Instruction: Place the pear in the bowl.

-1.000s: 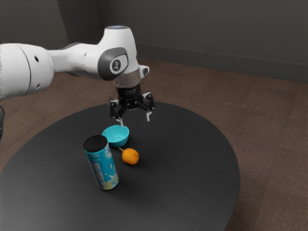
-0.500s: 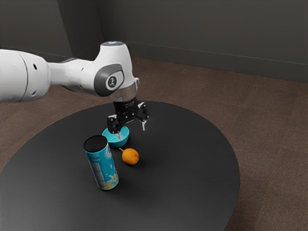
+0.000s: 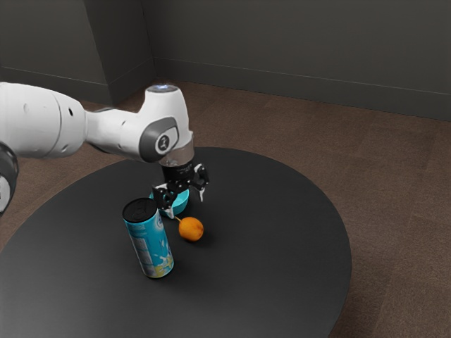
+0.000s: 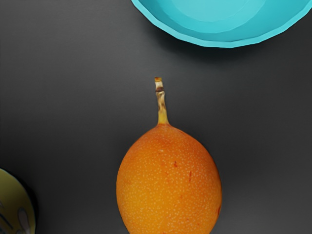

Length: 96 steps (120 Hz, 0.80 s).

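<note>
Orange and speckled, the pear (image 3: 190, 229) lies on the black tabletop (image 3: 275, 239), just outside the turquoise bowl (image 3: 181, 203); its stem (image 4: 162, 105) points toward the bowl's side, with a gap between stem and rim. Compared with the earlier frames, the claw (image 3: 187, 207) has come down a good deal and edged toward the exterior view's left; it hangs much nearer the pear now and hides more of the bowl; the white arm (image 3: 116, 132) has sunk with it. The claw is released, its fingers spread apart with nothing gripped between them; pear, bowl and the upright blue can (image 3: 151, 243) sit where they sat before, the can near the pear.
</note>
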### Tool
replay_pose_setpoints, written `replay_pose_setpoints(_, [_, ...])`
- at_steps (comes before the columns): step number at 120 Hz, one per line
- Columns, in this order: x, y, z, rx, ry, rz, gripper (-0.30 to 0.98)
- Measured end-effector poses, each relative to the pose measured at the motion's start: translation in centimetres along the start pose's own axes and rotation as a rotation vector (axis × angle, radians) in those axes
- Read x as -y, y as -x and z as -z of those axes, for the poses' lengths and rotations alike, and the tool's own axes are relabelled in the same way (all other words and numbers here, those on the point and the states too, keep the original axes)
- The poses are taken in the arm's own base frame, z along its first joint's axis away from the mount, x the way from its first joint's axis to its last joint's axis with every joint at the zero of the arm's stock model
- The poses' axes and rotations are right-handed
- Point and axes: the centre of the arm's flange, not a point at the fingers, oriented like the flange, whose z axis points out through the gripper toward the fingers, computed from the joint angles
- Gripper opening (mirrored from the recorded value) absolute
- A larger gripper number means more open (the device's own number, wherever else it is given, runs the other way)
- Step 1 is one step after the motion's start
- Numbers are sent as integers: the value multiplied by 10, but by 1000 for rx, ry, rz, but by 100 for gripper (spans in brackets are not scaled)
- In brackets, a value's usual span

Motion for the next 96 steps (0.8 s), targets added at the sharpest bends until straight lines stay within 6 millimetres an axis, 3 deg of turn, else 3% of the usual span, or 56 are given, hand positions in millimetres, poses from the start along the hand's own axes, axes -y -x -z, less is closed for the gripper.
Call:
replay_pose_setpoints(53, [0,-4,-53,-9,-11,46,69])
replay_pose_setpoints(96, [-6,-7,-79,-29,11,55,69])
